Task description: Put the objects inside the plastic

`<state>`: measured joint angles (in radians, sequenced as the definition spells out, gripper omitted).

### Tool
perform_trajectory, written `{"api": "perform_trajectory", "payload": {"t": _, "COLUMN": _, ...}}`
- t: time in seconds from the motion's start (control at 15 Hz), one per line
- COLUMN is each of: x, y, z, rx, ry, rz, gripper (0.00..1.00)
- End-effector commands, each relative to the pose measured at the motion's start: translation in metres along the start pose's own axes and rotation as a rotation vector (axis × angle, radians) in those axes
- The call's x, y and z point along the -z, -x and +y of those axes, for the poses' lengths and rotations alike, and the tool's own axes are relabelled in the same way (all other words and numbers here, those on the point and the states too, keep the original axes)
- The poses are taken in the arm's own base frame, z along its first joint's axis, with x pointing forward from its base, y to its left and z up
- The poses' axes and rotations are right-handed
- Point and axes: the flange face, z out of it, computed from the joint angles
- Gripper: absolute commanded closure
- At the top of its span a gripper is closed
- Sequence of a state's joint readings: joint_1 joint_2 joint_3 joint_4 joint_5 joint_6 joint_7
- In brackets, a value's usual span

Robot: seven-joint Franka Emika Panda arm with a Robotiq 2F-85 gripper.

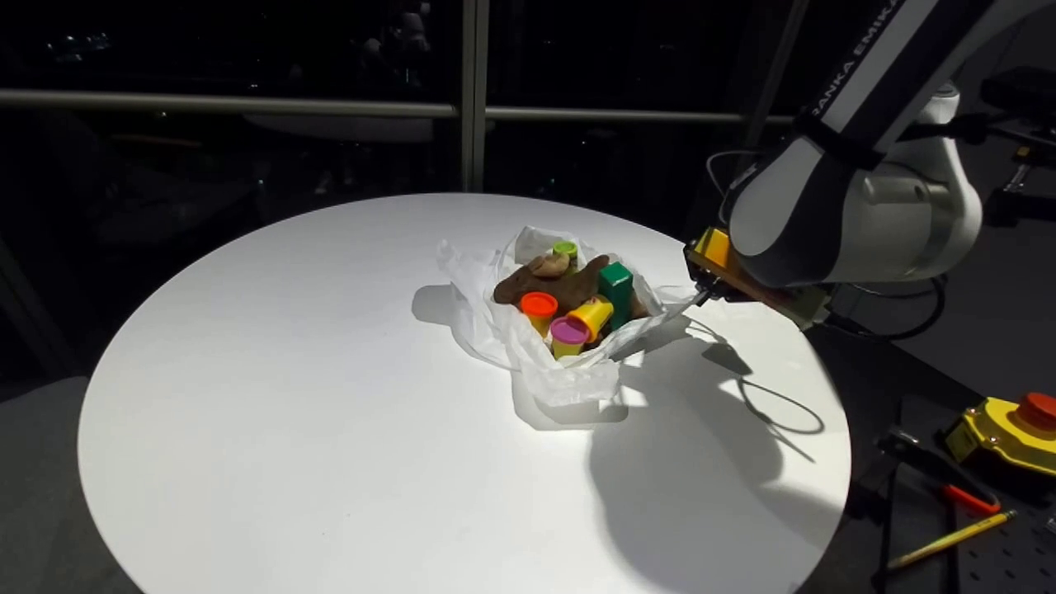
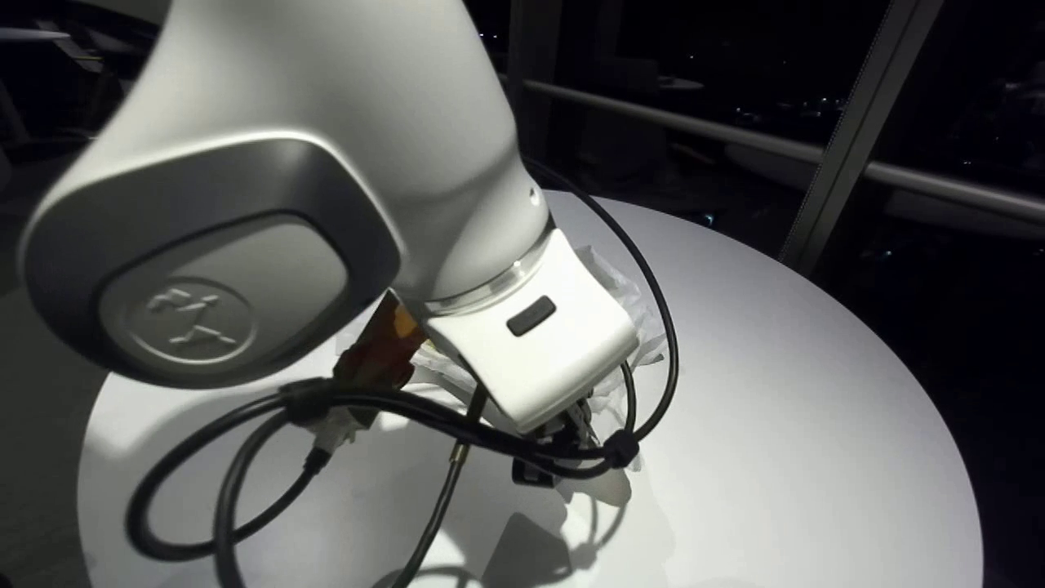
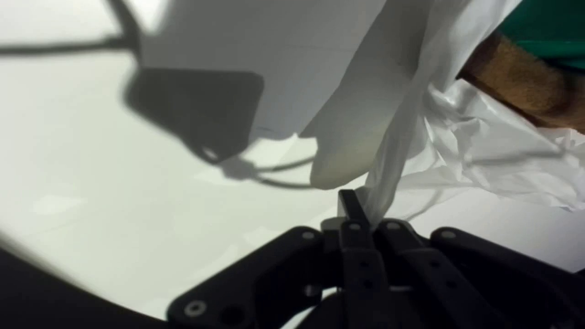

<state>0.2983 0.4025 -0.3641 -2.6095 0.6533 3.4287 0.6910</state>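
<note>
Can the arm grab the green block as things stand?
Probably not: the end effector looks shut on the white plastic, so it would need to release first. The green block does look uncovered on top.

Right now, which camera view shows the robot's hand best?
The wrist view: the hand appears close up, shut on a gathered part of the white plastic. Both exterior views show it much smaller and only partly; in an exterior view the arm hides most of it.

Got my gripper (image 3: 369, 214) pinched on a bunched-up bit of the white plastic (image 3: 475, 141). Up top right there's a brown thing (image 3: 516, 80) and a green thing (image 3: 550, 27), both cut off, can't tell what they are.
</note>
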Motion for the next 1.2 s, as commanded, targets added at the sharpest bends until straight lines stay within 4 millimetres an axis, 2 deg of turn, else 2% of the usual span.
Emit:
{"api": "perform_trajectory", "payload": {"t": 0.0, "x": 0.029, "y": 0.007, "z": 0.017, "rx": 0.065, "ry": 0.021, "rz": 0.063, "gripper": 1.00}}
{"api": "perform_trajectory", "payload": {"t": 0.13, "x": 0.037, "y": 0.013, "z": 0.022, "rx": 0.107, "ry": 0.037, "rz": 0.126, "gripper": 1.00}}
{"api": "perform_trajectory", "payload": {"t": 0.27, "x": 0.047, "y": 0.018, "z": 0.015, "rx": 0.155, "ry": 0.031, "rz": 0.178, "gripper": 1.00}}
{"api": "perform_trajectory", "payload": {"t": 0.47, "x": 0.060, "y": 0.026, "z": -0.014, "rx": 0.287, "ry": -0.009, "rz": 0.239, "gripper": 1.00}}
{"api": "perform_trajectory", "payload": {"t": 0.8, "x": 0.089, "y": 0.037, "z": -0.080, "rx": 0.478, "ry": -0.107, "rz": 0.332, "gripper": 1.00}}
{"api": "perform_trajectory", "payload": {"t": 1.13, "x": 0.131, "y": 0.035, "z": -0.146, "rx": 0.558, "ry": -0.173, "rz": 0.406, "gripper": 1.00}}
